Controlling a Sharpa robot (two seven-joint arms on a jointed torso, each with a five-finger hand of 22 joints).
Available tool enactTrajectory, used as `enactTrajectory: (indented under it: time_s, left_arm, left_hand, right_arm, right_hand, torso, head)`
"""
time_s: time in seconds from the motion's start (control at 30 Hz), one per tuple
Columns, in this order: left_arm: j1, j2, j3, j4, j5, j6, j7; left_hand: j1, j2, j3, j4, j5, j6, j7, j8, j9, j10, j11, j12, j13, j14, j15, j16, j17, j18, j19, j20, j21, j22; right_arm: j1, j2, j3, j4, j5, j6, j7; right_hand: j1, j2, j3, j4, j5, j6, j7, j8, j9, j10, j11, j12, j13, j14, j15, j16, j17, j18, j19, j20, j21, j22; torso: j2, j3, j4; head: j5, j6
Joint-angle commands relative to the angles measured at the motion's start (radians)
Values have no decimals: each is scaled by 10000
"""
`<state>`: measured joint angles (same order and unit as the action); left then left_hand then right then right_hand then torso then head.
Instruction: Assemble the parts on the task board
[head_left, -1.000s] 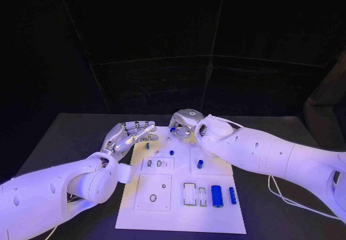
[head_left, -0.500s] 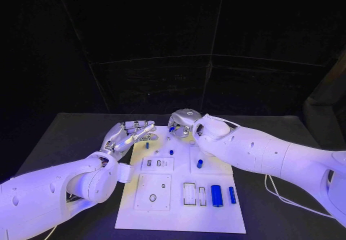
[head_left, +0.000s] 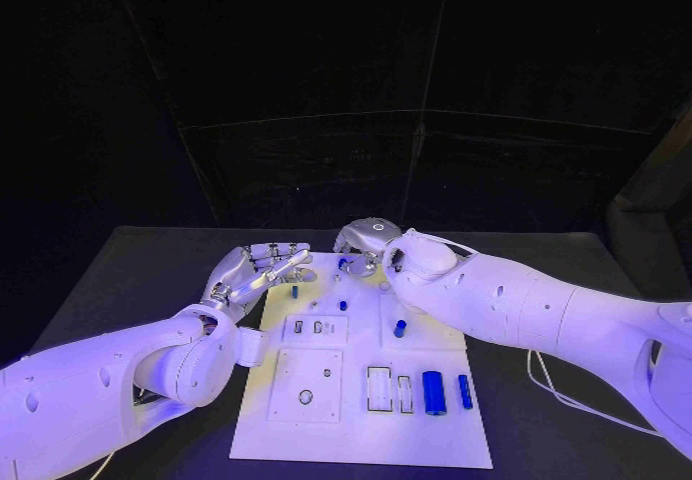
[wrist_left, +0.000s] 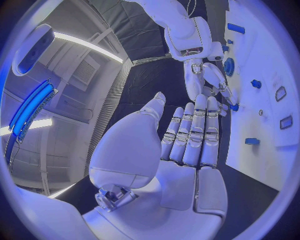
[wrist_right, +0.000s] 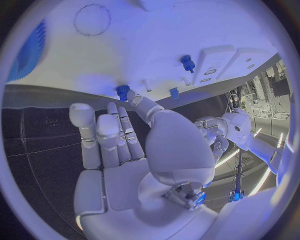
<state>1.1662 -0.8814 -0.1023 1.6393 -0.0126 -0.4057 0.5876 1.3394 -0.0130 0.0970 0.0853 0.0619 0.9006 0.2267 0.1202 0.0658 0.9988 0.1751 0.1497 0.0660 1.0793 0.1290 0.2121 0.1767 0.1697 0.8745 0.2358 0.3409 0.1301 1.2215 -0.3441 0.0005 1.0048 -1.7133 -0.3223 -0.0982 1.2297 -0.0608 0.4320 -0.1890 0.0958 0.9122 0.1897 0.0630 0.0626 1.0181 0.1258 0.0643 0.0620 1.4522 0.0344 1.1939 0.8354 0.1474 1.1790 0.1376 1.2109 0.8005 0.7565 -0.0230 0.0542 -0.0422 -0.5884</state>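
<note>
The white task board (head_left: 361, 400) lies in the middle of the black table. My right hand (head_left: 364, 245) hovers over its far end and has let go of a small blue part (wrist_right: 122, 91), which stands on the board by its fingertips; the same part (wrist_left: 233, 107) sits under those fingertips in the left wrist view. My left hand (head_left: 267, 268) is at the board's far left edge with its fingers straight and nothing in them (wrist_left: 187, 145). Blue pegs (head_left: 294, 292) (head_left: 343, 305) (head_left: 400, 327) stand on the board. Two blue cylinders (head_left: 434, 392) (head_left: 464, 391) lie near its front right.
A blue gear (wrist_left: 229, 66) lies on the far part of the board near my right hand. Raised white blocks with slots (head_left: 315, 327) and a plate with holes (head_left: 307, 383) sit on the board's left half. Black table (head_left: 130, 290) surrounds the board.
My right hand and arm have drifted slightly left over the board's far end. My left hand has hardly moved.
</note>
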Motion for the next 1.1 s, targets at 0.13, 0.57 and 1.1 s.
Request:
enactTrajectory:
  time_s: [0.13, 0.57, 1.1]
  left_arm:
    - [17, 2, 10, -2, -62, 154, 5]
    - [17, -150, 9, 32, -61, 226, 1]
    - [16, -107, 8, -23, -60, 255, -16]
  left_hand:
    - [-27, 108, 16, -63, -35, 31, 68, -48, 2, -70, 42, -68, -12, -56, 11, -74, 18, 123, -51, 43, -47, -18]
    - [-26, 112, 15, -71, -40, 28, 66, -54, 2, -79, 44, -75, -13, -55, 12, -80, 20, 124, -53, 45, -51, -22]
    - [-20, 119, 18, -79, -42, 28, 63, -57, 2, -84, 43, -79, -14, -52, 11, -84, 23, 125, -53, 46, -54, -24]
  right_arm:
    - [36, -230, 4, 285, -76, -325, -51]
    - [213, -3108, 81, 2977, 2674, 28, -615]
    - [292, -3842, 113, 2970, 3276, 1553, -1530]
  right_hand:
    - [103, -198, -661, 247, -48, -497, 46, -10, 27, -642, 81, 59, 19, -65, 75, -187, -350, -7, -153, 53, -154, -259]
    - [-250, -512, -1709, 1146, 846, -176, -324, 56, 47, 2982, -606, 2435, 1153, 362, -491, 1041, 1482, -233, 778, -429, 692, 1110]
    - [920, -262, -4480, 3516, 1437, -965, -198, 736, 109, 2698, -482, 10086, 9237, 747, -361, 2890, 4910, -519, 1502, -333, 1593, 2716]
  torso:
    - [5, 13, -19]
    - [-75, 65, -262]
    - [-45, 89, -291]
  head:
    - [-3, 7]
    - [46, 31]
    - [49, 29]
